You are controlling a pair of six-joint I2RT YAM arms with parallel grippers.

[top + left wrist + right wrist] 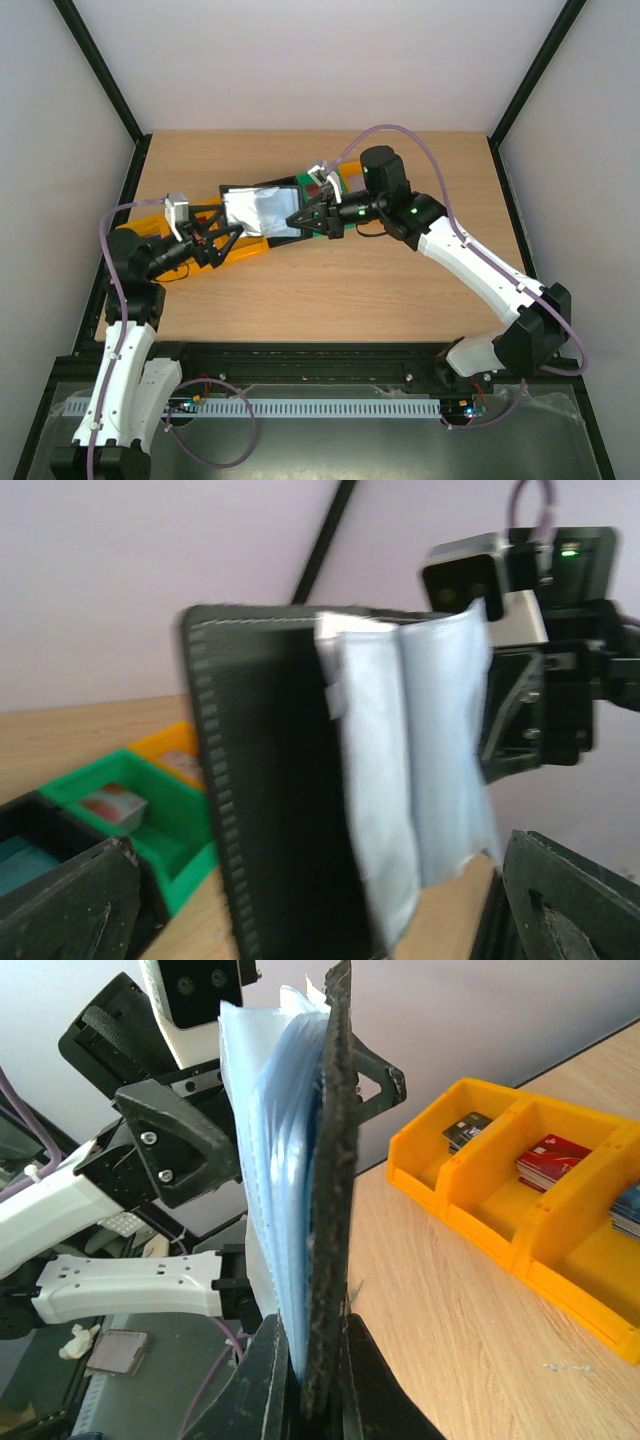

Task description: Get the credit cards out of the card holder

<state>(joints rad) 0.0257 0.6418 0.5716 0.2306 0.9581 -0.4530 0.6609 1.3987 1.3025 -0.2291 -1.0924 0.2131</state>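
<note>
The right claw point(318, 1385) pinches the card holder point(262, 210); left claw point(226, 224) gapes.

A light wooden table point(350, 290) carries several plastic bins. In the right wrist view a divided orange bin point(470, 1225) sits on it, its compartments side by side. The left wrist view shows a green bin point(175, 865) holding a white-and-red piece point(115, 805), a black bin point(30, 815) just beside it with a teal-faced piece point(22, 865) inside, and another orange bin point(165, 745) behind. Black frame posts point(100, 70) stand against pale walls
</note>
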